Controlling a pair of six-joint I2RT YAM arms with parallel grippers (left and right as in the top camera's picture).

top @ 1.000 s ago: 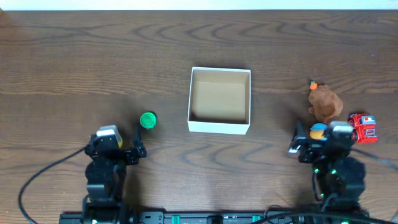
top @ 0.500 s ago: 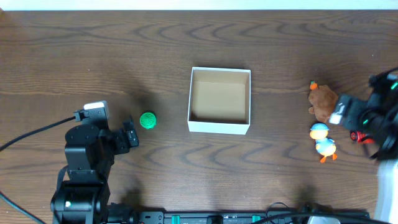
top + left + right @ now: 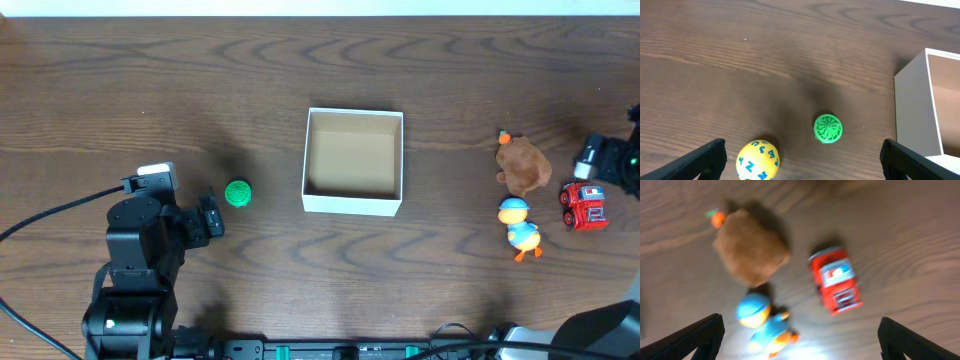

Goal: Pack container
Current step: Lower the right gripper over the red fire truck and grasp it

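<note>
The container, a square white-walled box with a tan inside, stands mid-table and holds nothing; its corner shows in the left wrist view. A green ball lies to its left. My left gripper is open above the table, with the green ball ahead and a yellow letter ball near its left finger. My right gripper is open and empty above a brown plush, a blue-and-orange duck and a red fire truck.
In the overhead view the plush, duck and truck cluster at the right, with the right arm at the table's right edge. The left arm hides the yellow ball from above.
The right arm has swung up and out to the right edge, uncovering the duck and truck. The left arm rose earlier and has held still since.
</note>
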